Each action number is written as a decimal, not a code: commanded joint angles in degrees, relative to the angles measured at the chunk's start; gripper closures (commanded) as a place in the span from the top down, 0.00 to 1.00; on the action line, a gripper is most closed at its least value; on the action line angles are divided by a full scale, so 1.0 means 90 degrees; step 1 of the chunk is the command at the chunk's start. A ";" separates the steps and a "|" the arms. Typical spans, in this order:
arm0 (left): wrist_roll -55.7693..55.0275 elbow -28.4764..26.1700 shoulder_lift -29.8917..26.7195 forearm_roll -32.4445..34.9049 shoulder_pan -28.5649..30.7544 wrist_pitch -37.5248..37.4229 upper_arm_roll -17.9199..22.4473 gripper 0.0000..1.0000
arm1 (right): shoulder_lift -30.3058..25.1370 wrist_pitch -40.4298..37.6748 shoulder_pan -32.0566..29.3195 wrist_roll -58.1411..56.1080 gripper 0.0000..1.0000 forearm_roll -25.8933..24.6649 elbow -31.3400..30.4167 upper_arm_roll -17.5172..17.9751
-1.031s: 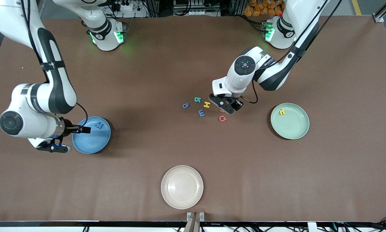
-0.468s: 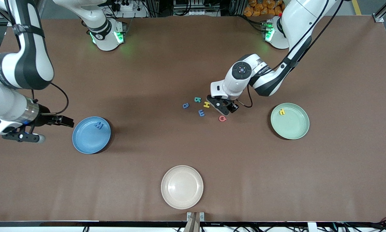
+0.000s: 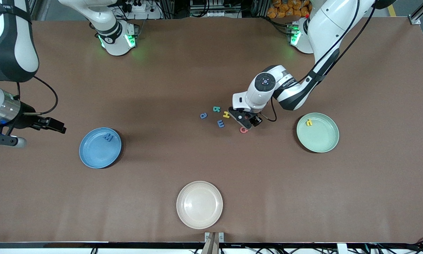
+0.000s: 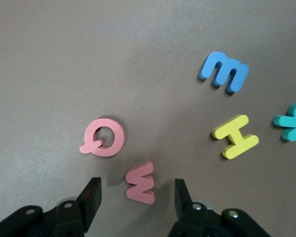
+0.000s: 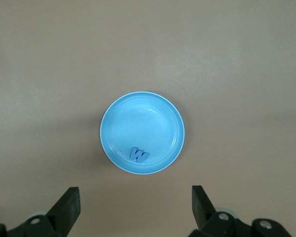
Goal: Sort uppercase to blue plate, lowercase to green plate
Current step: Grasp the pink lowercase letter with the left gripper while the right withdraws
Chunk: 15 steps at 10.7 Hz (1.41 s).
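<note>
My left gripper hangs low over the letter cluster, fingers partly apart with the red m between them, gripping nothing. That flat foam m is hidden in the front view. The red Q lies just beside it. My right gripper gapes wide and empty, up beside the glossy blue plate holding the blue M. The green plate carries the yellow h.

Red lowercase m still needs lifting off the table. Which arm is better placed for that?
Left. The left gripper is over the red m, open fingers either side. The right gripper is open, up near the blue plate, away from the cluster.
</note>
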 commanded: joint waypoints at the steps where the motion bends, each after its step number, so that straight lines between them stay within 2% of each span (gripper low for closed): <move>1: -0.0554 0.0011 0.0134 0.0317 -0.0109 0.0143 0.0003 0.66 | -0.0269 -0.0099 -0.0115 -0.0075 1.00 0.0093 -0.0121 0.0078; 6: -0.0615 0.0012 0.0222 0.0609 -0.0129 0.0143 0.0003 0.48 | -0.0757 -0.0255 -0.0115 -0.0094 1.00 0.0093 -0.0102 0.0078; 8: -0.0615 0.0012 0.0222 0.0629 -0.0129 0.0143 0.0003 0.29 | -0.0816 -0.0363 -0.0115 -0.0124 1.00 0.0083 -0.0043 0.0078; 10: -0.0615 0.0012 0.0222 0.0629 -0.0120 0.0143 0.0003 0.14 | -0.0856 -0.0479 -0.0115 -0.0678 1.00 0.0035 0.0015 0.0078; 13: -0.0596 0.0031 -0.0108 0.0533 -0.0013 0.0007 0.0032 0.02 | -0.0905 -0.0831 -0.0076 -0.0690 1.00 -0.0014 0.0259 0.0068; 15: -0.0537 0.0070 -0.0576 0.0348 0.0260 -0.0742 -0.0016 0.00 | -0.0905 -0.0920 -0.0027 -0.0690 1.00 -0.0014 0.0269 0.0068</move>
